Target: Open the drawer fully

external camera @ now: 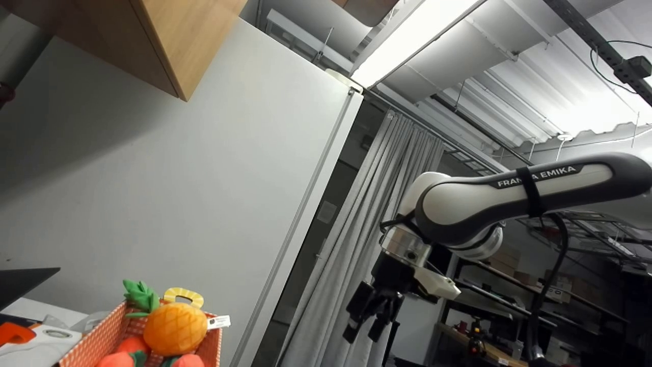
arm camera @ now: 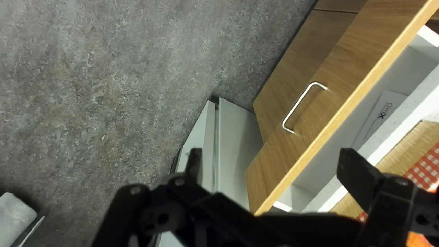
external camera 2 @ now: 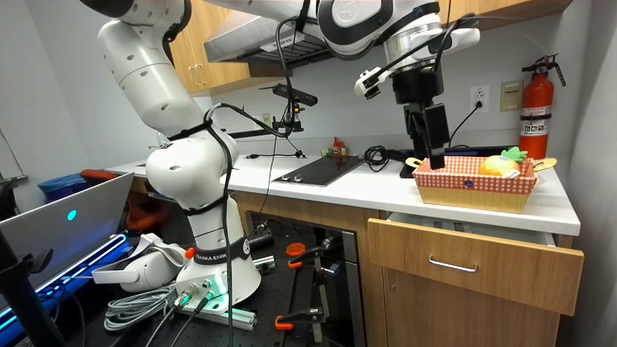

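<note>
In an exterior view, find drawer (external camera 2: 482, 253) partway out below the near edge of desk (external camera 2: 376, 183), lower than basket (external camera 2: 467, 198). Can see handle (external camera 2: 452, 266) on its front, bare and free of any grip. Note hand (external camera 2: 428, 159) up above handle height, across one end of basket by line of sight; can't judge depth from here.

In an exterior view, get hand, tips down, and basket with pineapple (external camera: 175, 329) in it, clearly apart from each other. Can't find drawer there.

In wrist view, see fingers (arm camera: 356, 178) spread wide apart with nothing clamped, either side of drawer's front edge by line of sight. Can look down into drawer and spot printed card (arm camera: 374, 118). See handle untouched, aslant to the finger line.

Call this approach to handle, pre-grasp, as a judgement. Would rate task part done; can't tell the travel left. Next, likely need to lower hand in front of drawer, turn to square up with handle, bring fingers together around it, then pull straight out from desk until stopped. Should avoid clipping drawer's top edge.
</note>
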Action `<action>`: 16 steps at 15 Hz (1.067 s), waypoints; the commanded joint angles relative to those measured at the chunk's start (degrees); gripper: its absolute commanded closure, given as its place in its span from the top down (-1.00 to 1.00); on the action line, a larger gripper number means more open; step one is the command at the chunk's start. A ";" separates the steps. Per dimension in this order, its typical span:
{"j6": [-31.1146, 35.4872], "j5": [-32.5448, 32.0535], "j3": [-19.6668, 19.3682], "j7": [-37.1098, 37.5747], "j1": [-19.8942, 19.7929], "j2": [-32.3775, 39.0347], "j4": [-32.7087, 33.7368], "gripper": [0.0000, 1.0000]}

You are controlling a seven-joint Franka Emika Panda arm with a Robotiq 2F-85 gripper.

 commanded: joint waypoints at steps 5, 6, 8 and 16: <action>2.62 -1.98 0.86 1.84 -0.70 1.74 -1.15 1.00; 3.40 -2.38 1.01 2.21 -0.64 2.58 -1.44 1.00; 5.89 -2.99 1.50 3.70 -0.53 4.42 -2.06 1.00; 13.89 -5.60 4.10 15.22 -0.46 13.01 -2.28 1.00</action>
